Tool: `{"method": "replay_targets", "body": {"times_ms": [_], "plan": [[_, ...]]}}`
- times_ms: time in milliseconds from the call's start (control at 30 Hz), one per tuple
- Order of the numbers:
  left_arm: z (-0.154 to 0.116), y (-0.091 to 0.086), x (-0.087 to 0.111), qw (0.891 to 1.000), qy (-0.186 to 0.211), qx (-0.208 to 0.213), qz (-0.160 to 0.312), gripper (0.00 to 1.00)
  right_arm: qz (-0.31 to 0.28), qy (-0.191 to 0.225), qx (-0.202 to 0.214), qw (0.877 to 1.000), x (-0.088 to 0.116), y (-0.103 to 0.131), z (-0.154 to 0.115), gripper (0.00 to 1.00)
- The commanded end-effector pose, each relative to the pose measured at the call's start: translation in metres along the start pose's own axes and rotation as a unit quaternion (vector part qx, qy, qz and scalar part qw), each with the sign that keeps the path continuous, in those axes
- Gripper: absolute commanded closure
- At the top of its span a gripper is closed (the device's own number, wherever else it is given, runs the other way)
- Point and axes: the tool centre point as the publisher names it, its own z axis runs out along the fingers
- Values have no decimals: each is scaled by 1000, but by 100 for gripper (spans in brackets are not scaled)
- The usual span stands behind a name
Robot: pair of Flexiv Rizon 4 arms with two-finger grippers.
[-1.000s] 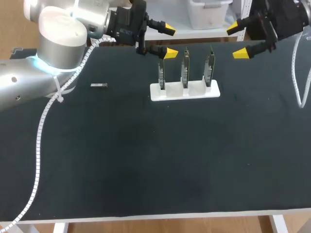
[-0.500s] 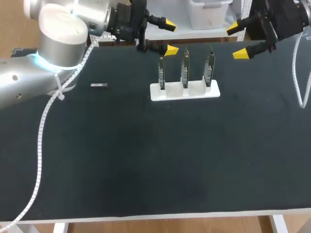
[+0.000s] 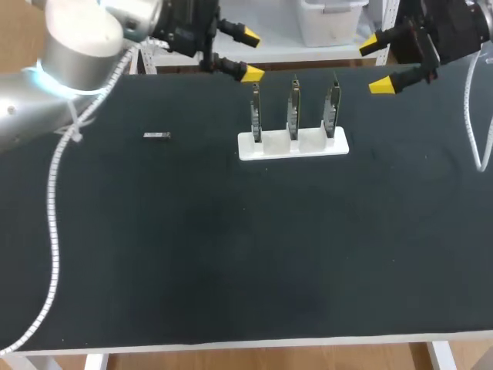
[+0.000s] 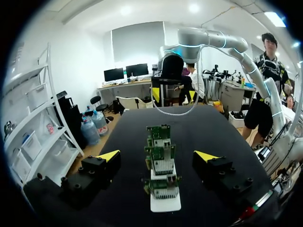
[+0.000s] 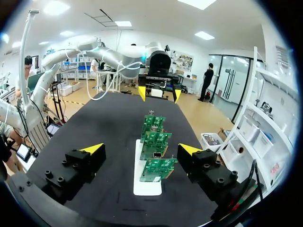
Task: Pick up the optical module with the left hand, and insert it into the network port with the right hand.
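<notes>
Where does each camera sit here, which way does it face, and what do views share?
Head view: above and behind, looking down on the table; left gripper and right gripper flank the board rack at the far edge.
Left wrist view: on the left wrist, facing along the rack toward the right arm; its own open gripper shows.
Right wrist view: the mirror, facing the left arm.
Shared: both wrist views see the rack, from opposite ends.

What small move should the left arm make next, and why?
Probably bring the left gripper over to hover above the optical module. It hangs open and empty beside the circuit boards at the far edge of the table, while the module lies untouched, well apart from it.
</notes>
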Motion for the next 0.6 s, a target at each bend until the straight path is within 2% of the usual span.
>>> {"method": "replay_targets", "body": {"times_ms": [33, 200, 333, 467, 600], "plan": [[-34, -27, 14, 1000, 10, -23, -16, 0, 0, 1, 2, 1000, -1, 2, 0, 0], [-59, -42, 32, 998, 35, -44, -36, 0, 0, 1, 2, 1000, -1, 2, 0, 0], [-66, -49, 40, 997, 41, -50, -42, 0, 0, 1, 2, 1000, -1, 2, 0, 0], [-67, -49, 46, 998, 9, -57, -37, 0, 0, 1, 2, 1000, -1, 2, 0, 0], [-67, -49, 46, 998, 9, -57, -37, 0, 0, 1, 2, 1000, -1, 2, 0, 0]]}}
